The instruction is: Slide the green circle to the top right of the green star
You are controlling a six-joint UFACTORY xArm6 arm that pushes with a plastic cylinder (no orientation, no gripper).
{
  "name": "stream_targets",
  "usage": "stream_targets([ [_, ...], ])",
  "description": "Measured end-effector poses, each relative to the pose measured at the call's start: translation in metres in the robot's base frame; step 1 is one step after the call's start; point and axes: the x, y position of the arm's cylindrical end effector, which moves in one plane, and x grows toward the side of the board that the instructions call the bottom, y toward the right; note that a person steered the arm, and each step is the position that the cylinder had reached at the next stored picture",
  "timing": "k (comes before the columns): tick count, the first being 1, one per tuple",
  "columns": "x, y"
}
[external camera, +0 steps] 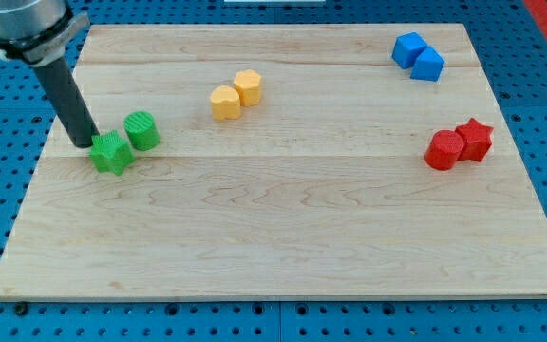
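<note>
The green circle (141,129) stands on the wooden board at the view's left, just up and right of the green star (112,152), and the two touch or nearly touch. My tip (84,143) rests on the board right beside the green star's upper left edge, left of the green circle. The dark rod slants up to the view's top left corner.
Two yellow blocks (235,94) sit together at the upper middle. Two blue blocks (418,56) sit at the top right. A red cylinder (443,150) and a red star (474,139) sit together at the right. The board's left edge (41,161) is near my tip.
</note>
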Motion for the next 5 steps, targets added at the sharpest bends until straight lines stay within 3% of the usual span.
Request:
stream_targets([
  [3, 0.014, 0.031],
  [5, -0.055, -0.002],
])
